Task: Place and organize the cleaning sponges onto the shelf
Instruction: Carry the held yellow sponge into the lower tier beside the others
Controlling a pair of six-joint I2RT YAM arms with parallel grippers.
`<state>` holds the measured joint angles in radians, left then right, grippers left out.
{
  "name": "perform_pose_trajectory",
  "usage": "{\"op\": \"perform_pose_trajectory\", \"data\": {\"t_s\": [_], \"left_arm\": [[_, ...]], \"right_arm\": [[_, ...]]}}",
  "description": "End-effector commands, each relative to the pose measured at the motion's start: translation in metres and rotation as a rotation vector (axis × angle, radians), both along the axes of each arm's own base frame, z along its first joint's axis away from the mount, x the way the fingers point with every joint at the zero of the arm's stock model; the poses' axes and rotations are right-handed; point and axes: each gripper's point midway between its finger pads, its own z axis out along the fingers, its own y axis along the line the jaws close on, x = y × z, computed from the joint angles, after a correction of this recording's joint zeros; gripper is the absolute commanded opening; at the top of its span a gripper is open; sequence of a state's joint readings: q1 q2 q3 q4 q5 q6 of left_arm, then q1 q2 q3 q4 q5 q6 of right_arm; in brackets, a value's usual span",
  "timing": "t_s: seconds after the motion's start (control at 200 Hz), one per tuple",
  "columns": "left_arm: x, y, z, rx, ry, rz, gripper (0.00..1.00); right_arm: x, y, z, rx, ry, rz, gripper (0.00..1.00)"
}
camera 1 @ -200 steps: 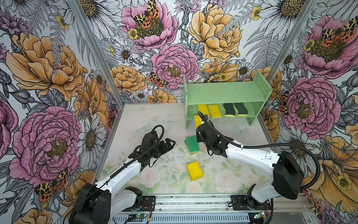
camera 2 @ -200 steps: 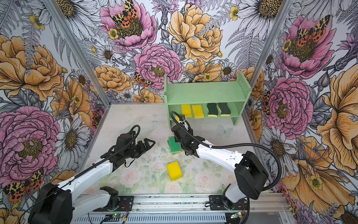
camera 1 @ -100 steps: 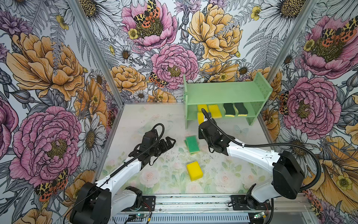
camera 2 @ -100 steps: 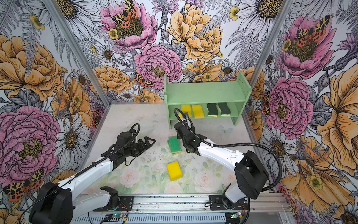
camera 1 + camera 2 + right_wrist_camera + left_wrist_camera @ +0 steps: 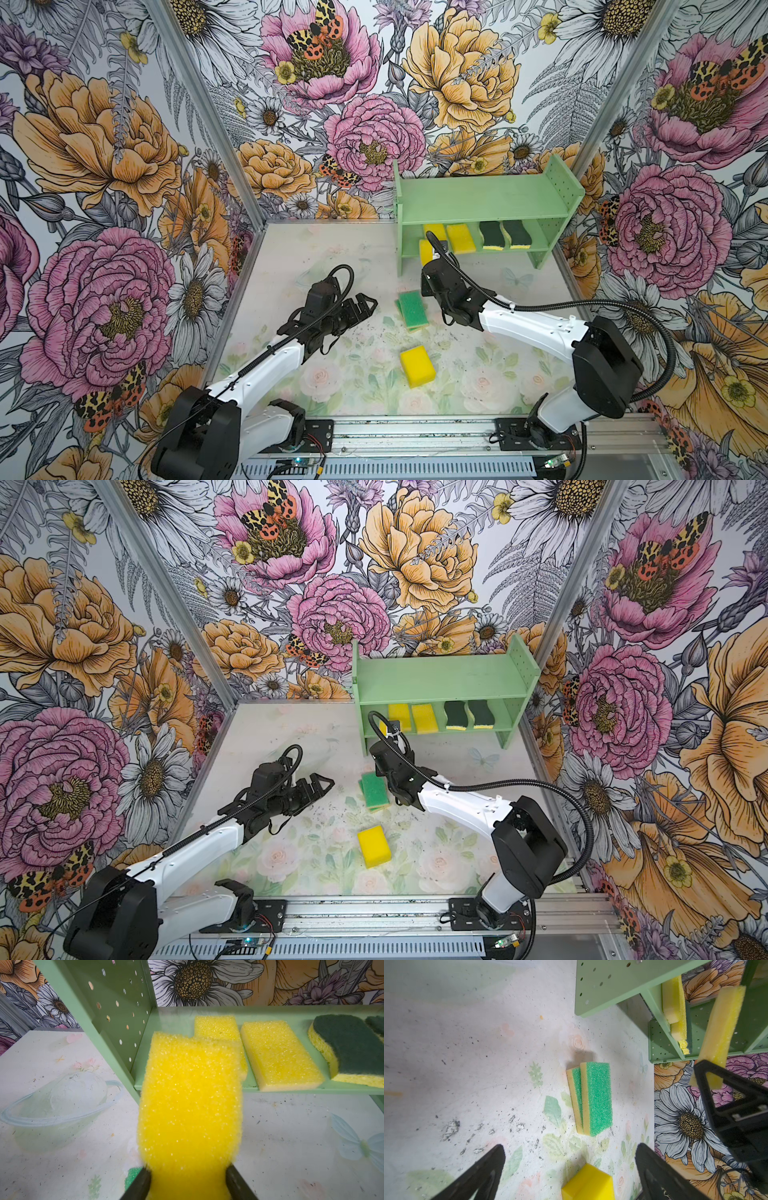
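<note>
The mint-green shelf [image 5: 486, 199] [image 5: 440, 675] stands at the back right. On its lower tier lie two plain yellow sponges [image 5: 278, 1057] and two wavy dark-green-topped ones [image 5: 504, 235] [image 5: 349, 1047]. My right gripper [image 5: 188, 1180] is shut on another plain yellow sponge [image 5: 190, 1105] [image 5: 424, 251], held just in front of the tier's left end. Two teal-topped sponges [image 5: 411, 307] [image 5: 596, 1097] lie overlapping mid-table. A plain yellow sponge [image 5: 417, 365] [image 5: 588, 1183] lies nearer the front. My left gripper [image 5: 361, 305] [image 5: 570, 1159] hovers open, left of the teal pair.
Floral walls close in the table on the left, back and right. The shelf's pierced left side panel [image 5: 116, 1007] stands close beside the held sponge. A metal rail [image 5: 415, 432] with both arm bases runs along the front edge. The right arm's cable [image 5: 440, 245] loops before the shelf.
My right gripper has carried the yellow sponge a little farther back toward the shelf's lower tier. The left gripper has hardly moved and stays open.
</note>
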<state>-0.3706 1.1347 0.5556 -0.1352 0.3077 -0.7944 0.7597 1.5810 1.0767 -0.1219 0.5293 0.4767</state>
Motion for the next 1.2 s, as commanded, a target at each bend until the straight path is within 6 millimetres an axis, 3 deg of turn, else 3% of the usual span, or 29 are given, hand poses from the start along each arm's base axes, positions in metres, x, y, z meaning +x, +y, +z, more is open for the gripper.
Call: {"op": "perform_pose_trajectory", "data": {"t_s": [0.0,0.33,1.196], "left_arm": [[0.004,-0.001,0.006,-0.004,-0.035,-0.019,0.99],[0.003,0.003,0.004,-0.003,-0.035,-0.019,0.99],[0.001,0.009,0.002,-0.010,-0.028,-0.016,0.99]], "right_arm": [[0.013,0.011,0.015,0.049,-0.054,0.003,0.49],[0.023,0.025,0.009,0.073,-0.069,0.024,0.48],[0.030,0.027,0.011,0.066,-0.117,0.022,0.48]]}}
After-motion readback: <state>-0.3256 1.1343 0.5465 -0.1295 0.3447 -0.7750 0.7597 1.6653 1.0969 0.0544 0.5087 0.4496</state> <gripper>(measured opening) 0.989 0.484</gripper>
